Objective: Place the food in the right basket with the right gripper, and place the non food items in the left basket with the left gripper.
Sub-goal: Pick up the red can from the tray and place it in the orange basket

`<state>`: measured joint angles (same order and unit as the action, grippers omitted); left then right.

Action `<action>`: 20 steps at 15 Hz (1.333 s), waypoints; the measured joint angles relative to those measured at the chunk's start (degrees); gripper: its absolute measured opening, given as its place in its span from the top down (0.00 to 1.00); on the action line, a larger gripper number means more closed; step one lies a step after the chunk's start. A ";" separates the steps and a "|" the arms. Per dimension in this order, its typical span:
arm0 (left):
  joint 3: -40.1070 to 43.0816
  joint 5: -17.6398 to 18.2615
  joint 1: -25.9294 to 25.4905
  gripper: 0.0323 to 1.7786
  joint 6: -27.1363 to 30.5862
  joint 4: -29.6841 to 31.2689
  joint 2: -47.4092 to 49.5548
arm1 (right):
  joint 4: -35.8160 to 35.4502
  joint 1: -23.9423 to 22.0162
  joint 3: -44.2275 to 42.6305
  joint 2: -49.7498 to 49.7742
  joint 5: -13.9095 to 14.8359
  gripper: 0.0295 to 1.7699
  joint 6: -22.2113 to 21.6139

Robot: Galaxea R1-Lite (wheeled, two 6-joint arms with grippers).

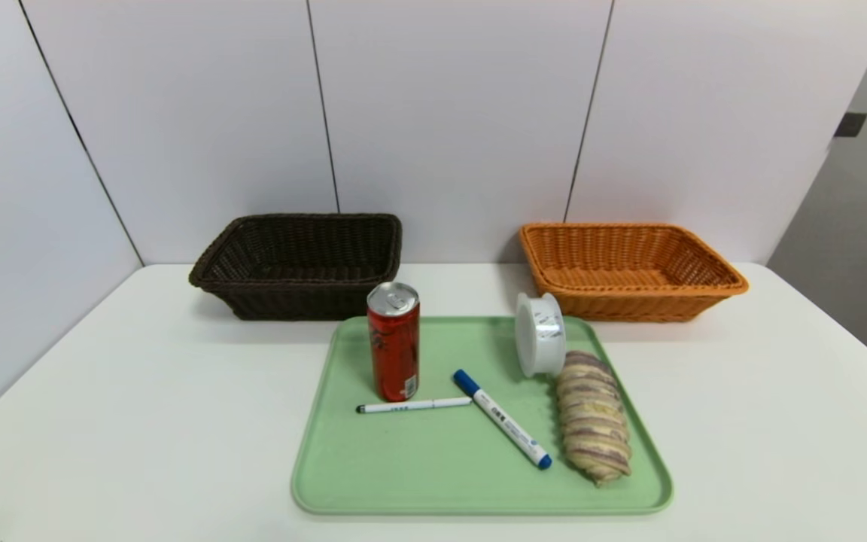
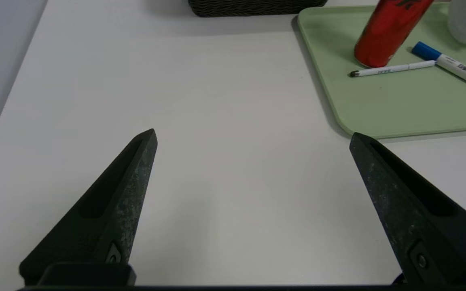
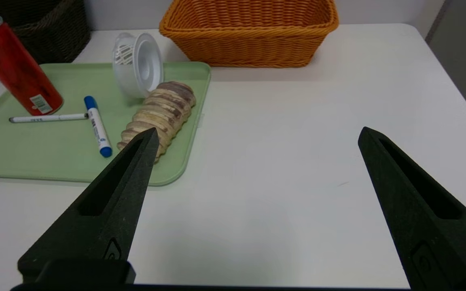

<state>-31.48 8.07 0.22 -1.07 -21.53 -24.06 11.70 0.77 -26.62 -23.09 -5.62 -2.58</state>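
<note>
Okay, left gripper [image 2: 253,131] and right gripper [image 3: 259,128] hung wide open, holding nothing; my tray [image 1: 482,482] lay at six o'clock.

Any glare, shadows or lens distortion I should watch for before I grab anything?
Head view: glare on the tape roll's wrapper, highlight on the can's lid; left wrist view: soft shadow beside the tray, can seen slanting; right wrist view: can slanting too, though upright in the head view.
</note>
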 joint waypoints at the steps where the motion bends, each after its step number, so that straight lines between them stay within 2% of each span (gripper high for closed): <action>1: -1.29 1.84 0.05 0.05 0.04 0.17 -2.19 | -0.07 0.00 -1.32 -2.68 -1.46 0.04 0.27; 5: -3.66 3.45 0.05 0.05 0.63 3.49 -9.84 | -0.29 0.33 -6.53 -14.17 -7.77 0.04 3.55; 8: -3.83 4.49 0.30 0.05 3.35 4.74 -13.58 | -0.41 2.76 -9.86 -22.88 -11.90 0.04 8.48; 10: -3.94 5.77 0.57 0.05 3.68 4.86 -15.15 | -1.45 7.85 -11.91 -28.83 -12.35 0.04 10.35; 12: -4.07 5.85 0.66 0.05 3.71 5.60 -16.55 | -5.49 14.32 -13.47 -35.21 -12.29 0.04 10.83; 16: -4.00 5.64 0.66 0.05 3.63 7.47 -19.21 | -18.01 24.97 -16.13 -47.97 -11.96 0.04 10.70; 20: -4.02 5.46 0.66 0.05 3.63 8.23 -21.49 | -30.53 32.00 -19.37 -59.93 -11.93 0.04 7.77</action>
<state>-35.50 13.53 0.88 2.56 -13.30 -45.56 -18.82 32.77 -46.00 -83.02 -17.55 5.18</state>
